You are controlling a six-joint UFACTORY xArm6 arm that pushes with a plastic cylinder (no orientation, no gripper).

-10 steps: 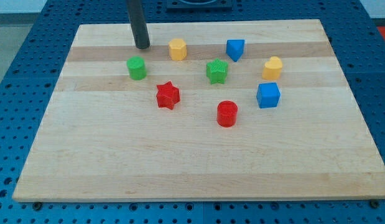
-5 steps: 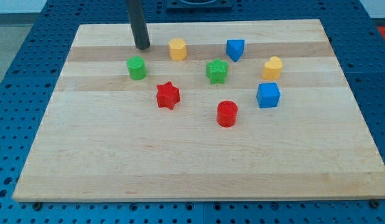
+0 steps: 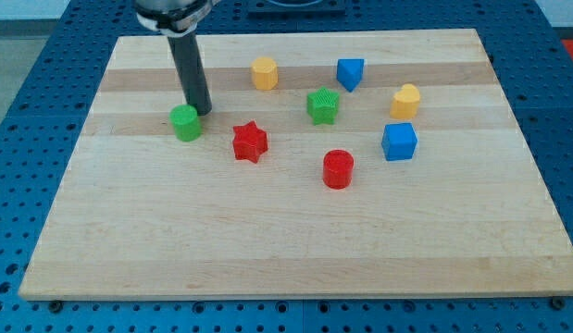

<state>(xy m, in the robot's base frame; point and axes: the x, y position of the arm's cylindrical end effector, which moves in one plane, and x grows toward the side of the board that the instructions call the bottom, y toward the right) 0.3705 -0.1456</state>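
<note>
Rod with my tip [image 3: 200,109] touching the green cylinder [image 3: 185,122] from its upper right; red star [image 3: 250,142] lies rightward; no hand is fitted.

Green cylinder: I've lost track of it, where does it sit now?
The green cylinder sits toward the view's left, against my tip on its upper right, with the red star to its right.

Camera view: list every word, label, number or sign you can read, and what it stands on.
None: no readable text in this view.
The wooden board is bare wood grain.
The blocks, such as the green block beside my tip and the red star block, carry no marks.
The blue perforated table shows only holes.
</note>
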